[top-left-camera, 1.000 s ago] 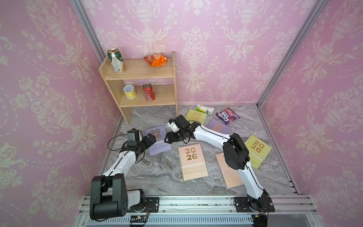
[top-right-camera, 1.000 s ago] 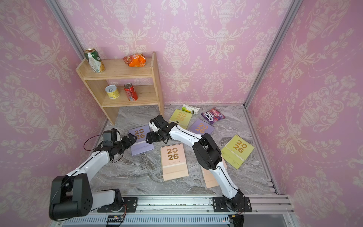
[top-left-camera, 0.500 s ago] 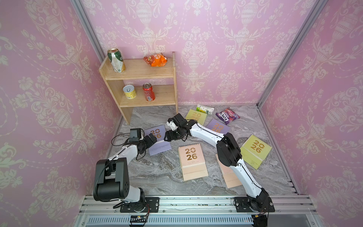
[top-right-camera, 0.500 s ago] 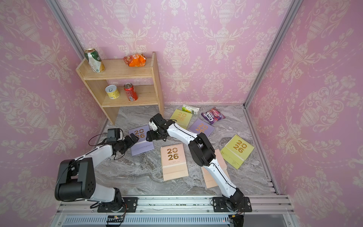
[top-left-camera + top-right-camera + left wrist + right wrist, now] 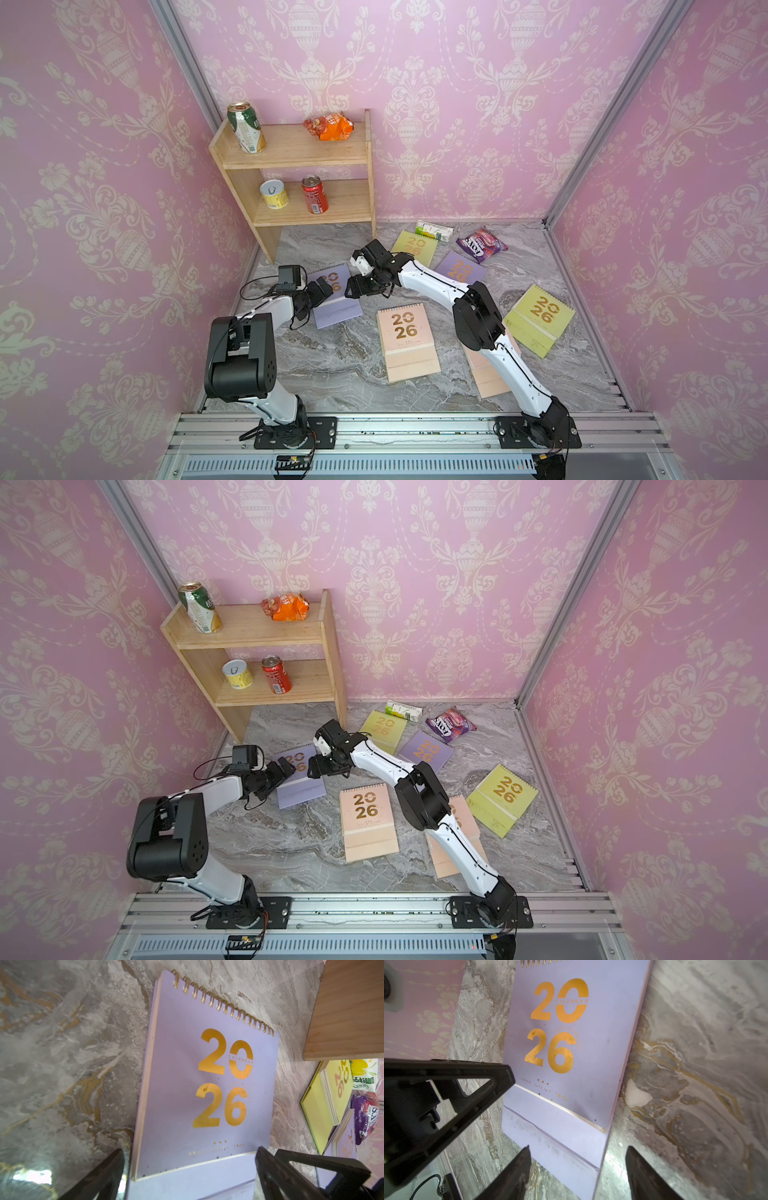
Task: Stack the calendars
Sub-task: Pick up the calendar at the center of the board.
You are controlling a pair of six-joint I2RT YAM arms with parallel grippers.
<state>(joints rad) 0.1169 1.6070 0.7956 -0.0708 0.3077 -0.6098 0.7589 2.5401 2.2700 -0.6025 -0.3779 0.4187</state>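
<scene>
Left wrist view first, said Ana: what had stood around the lilac calendar?

Ben: The wooden shelf rose just past its spiral corner. Farther off, a yellow-green calendar, a green-white carton and a purple snack packet lay bunched together. In both top views a peach calendar lay near its front corner, and both arms reached in over it.

Ana: And against a second earlier?

Ben: The left gripper had crept farther over the cover and its arm had folded up higher. The right arm's elbow had swung inward. No calendar had shifted.

Ana: The tools?

Ben: Both had jaws spread apart, clamping nothing. The left one's fingers flanked the calendar's near end. The right gripper hung over the base flap's corner, with one finger of the left gripper in front of it. Contact I could not tell.

Ana: The calendar itself?

Ben: Flat on the marble table, between shelf and peach calendar. It had a lilac cover, gold "2026", gold spiral at the far edge and a paler flap jutting from the near edge.
</scene>
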